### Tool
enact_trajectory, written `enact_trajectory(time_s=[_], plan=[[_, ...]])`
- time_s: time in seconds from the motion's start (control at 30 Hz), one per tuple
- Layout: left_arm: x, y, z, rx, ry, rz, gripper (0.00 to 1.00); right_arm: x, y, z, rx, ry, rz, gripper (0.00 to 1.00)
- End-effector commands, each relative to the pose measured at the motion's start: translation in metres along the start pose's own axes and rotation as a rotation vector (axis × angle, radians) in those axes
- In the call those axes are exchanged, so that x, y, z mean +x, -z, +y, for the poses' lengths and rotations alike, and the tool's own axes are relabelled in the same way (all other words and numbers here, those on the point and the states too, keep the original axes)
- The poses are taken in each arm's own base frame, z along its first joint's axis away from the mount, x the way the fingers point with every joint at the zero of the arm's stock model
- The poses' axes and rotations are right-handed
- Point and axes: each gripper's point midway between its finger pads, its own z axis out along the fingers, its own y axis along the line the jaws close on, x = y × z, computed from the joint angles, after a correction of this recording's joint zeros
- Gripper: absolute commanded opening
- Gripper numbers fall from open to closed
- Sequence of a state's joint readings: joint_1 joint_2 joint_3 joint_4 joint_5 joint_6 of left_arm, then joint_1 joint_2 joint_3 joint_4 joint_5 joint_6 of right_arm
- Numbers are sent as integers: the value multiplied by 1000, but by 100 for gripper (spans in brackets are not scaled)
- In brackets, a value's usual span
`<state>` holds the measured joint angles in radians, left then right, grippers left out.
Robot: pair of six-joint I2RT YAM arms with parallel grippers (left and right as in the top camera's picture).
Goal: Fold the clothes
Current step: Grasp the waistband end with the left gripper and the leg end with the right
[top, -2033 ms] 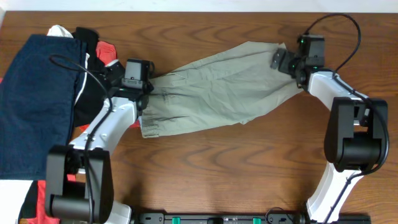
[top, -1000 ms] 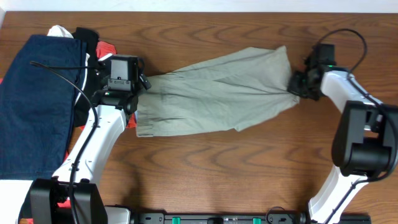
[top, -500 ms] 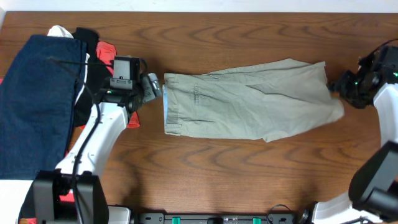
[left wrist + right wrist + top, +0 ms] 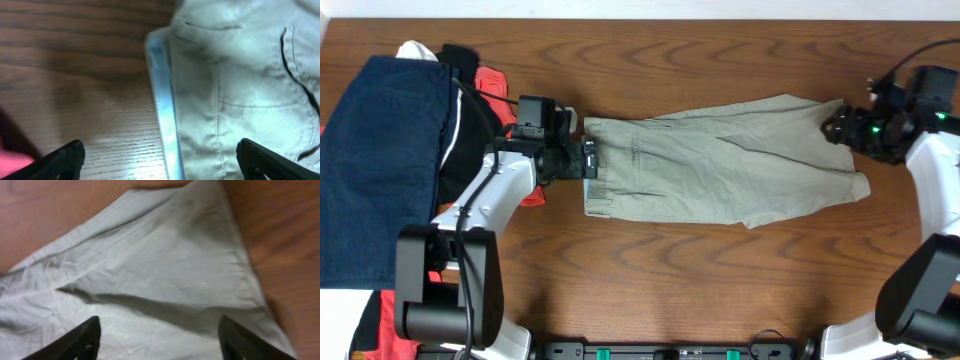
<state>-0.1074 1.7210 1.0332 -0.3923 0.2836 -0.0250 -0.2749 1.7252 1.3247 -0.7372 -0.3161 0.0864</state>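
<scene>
The khaki shorts (image 4: 720,172) lie flat across the middle of the table, waistband to the left, legs to the right. My left gripper (image 4: 582,158) is open at the waistband edge. In the left wrist view its fingers straddle the pale blue inner waistband (image 4: 162,95), with nothing held. My right gripper (image 4: 842,128) is open above the leg end of the shorts. The right wrist view shows the leg hem corner (image 4: 200,245) spread below the open fingers.
A navy blue garment (image 4: 380,160) lies at the left edge, with black (image 4: 470,120) and orange-red clothes (image 4: 495,82) beside it, just behind my left arm. Bare wood table (image 4: 700,290) lies in front of the shorts.
Both arms pulled the shorts taut and straight, shifting them right, then let go. The left gripper has moved up to the waistband. The right gripper has moved left over the leg end.
</scene>
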Motion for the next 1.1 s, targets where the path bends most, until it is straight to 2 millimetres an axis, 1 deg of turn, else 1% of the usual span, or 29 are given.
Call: enact_trajectory(time_s=[0.0,0.17,0.37,0.43,0.53,0.6,0.7,0.73,0.8,0.83,0.9,0.97,1.03,1.07], plan=[[1,-6,-10,65,-88,17,98,6,-19,-2,39,39,40,68],[12,-23,-8,78,-104,67,98,11,-34,-7,44,27,71,65],[23,-33,-9,103,-95,111,98,13,-36,-8,45,25,81,63],[27,-35,-13,131,-90,127,98,13,-36,-8,45,25,80,63],[33,-40,-25,197,-88,150,98,13,-36,-8,45,25,78,62],[40,-45,-30,202,-96,175,98,12,-36,-8,46,20,76,62],[54,-59,-32,178,-115,225,99,12,-36,-9,48,19,76,62],[59,-64,-30,160,-121,245,95,13,-36,-9,49,19,77,62],[68,-73,-26,117,-119,275,81,13,-36,-9,49,19,77,61],[71,-77,-22,85,-107,288,76,13,-36,-9,49,18,77,61],[75,-82,-11,14,-59,301,61,13,-36,-9,49,18,77,61],[75,-83,-3,-37,-20,300,45,13,-36,-9,49,19,77,60],[74,-83,2,-72,9,295,33,12,-36,-9,49,19,76,59],[74,-83,3,-79,14,292,28,12,-36,-9,50,19,76,58]])
